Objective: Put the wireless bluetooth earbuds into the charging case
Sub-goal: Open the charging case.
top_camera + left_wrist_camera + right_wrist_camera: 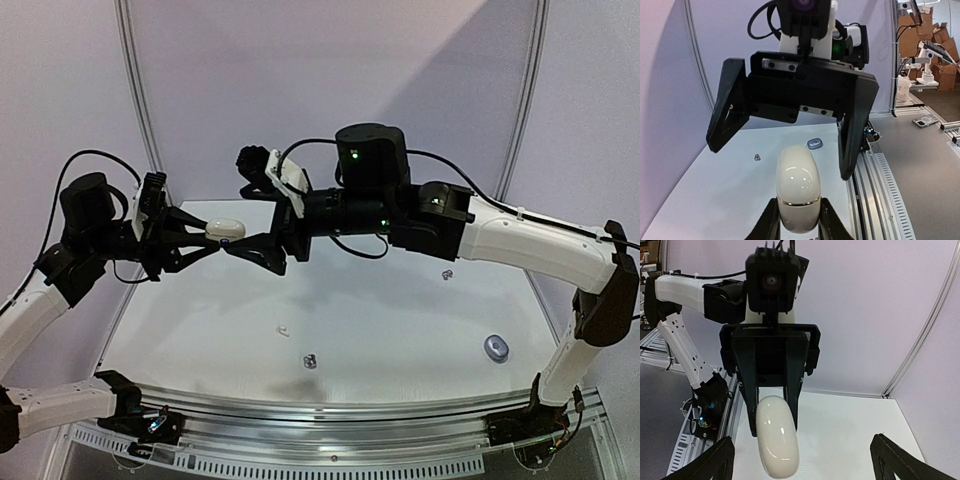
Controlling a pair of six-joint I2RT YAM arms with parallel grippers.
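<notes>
I am holding the case (798, 185) aloft, left tool (799, 220) pinching it | right tool (802, 439) spread, facing it | earbuds (283, 328) lying on counter (400, 310) | risk, I am judging: glossy case slipping, dropping.

Two cases (225, 228) (496, 348), three earbuds (284, 329) (310, 361) (447, 272)
</notes>
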